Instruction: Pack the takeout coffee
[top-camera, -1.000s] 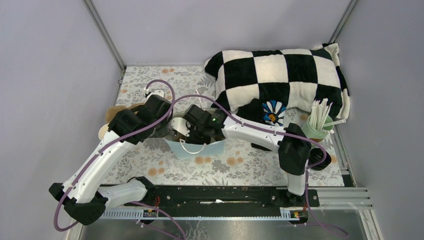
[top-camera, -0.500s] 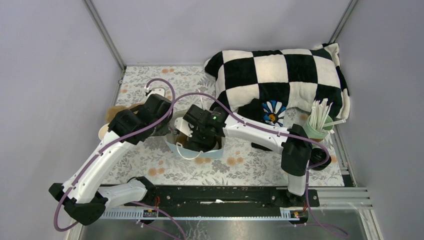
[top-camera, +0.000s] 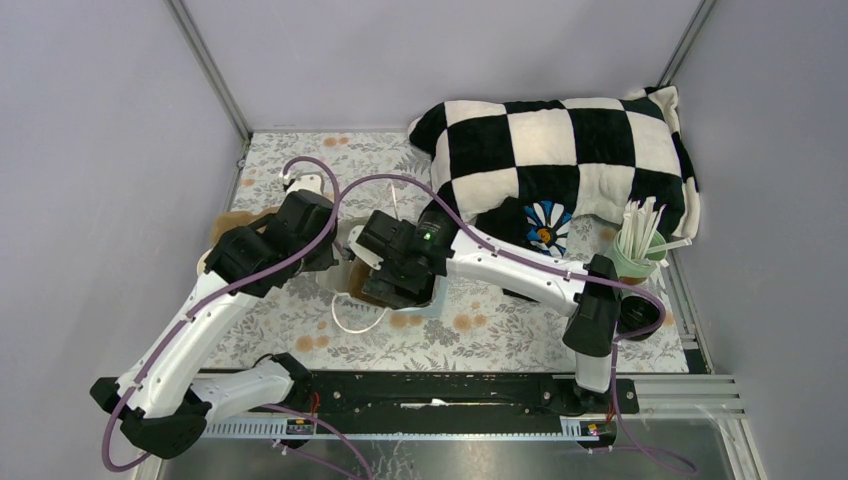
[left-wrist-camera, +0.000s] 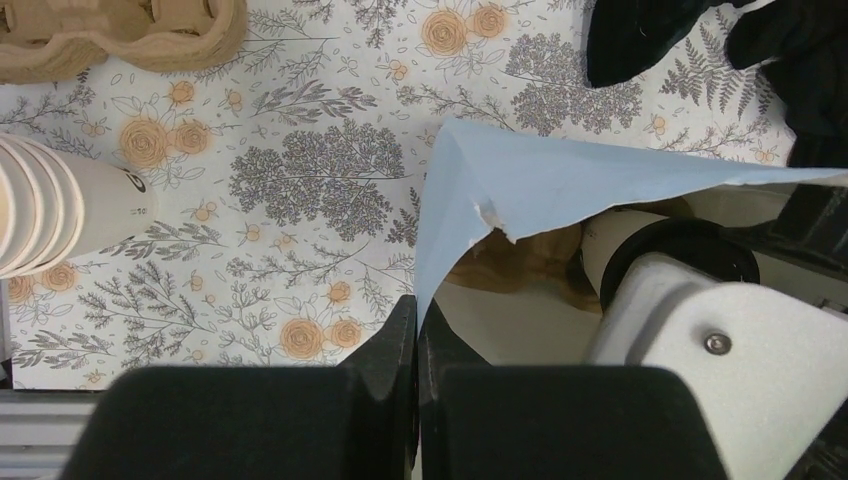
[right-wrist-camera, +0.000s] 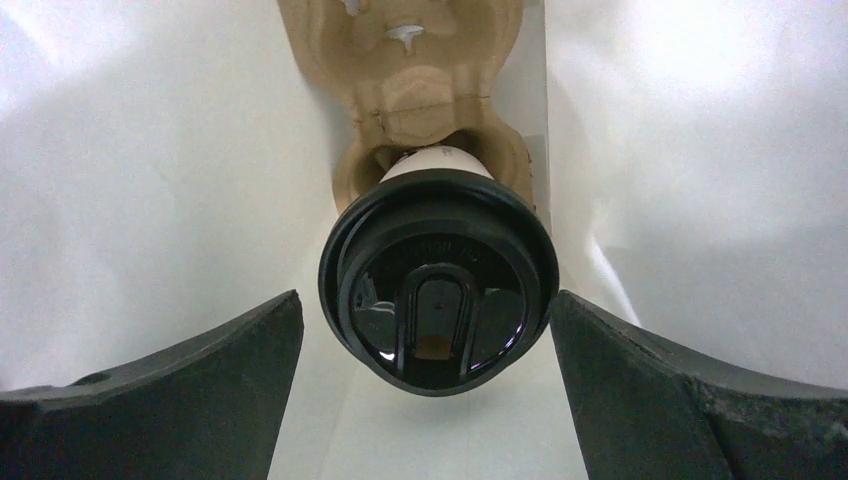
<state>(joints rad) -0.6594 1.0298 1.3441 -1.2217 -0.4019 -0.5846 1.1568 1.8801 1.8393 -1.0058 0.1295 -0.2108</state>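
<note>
Right tool higher in bag; coffee wrist-only

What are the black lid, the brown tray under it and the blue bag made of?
Lid: glossy black plastic, probably; it shows sharp reflections and moulded ridges. Tray: likely moulded paper pulp, matte brown and fibrous. Bag: seemingly paper, matte pale blue, with a ragged tear at its edge.

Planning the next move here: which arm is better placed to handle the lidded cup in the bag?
Right. The right gripper, open, is inside the blue bag, straddling the takeout coffee without touching. The left gripper is shut on the bag's rim, holding it open.
</note>
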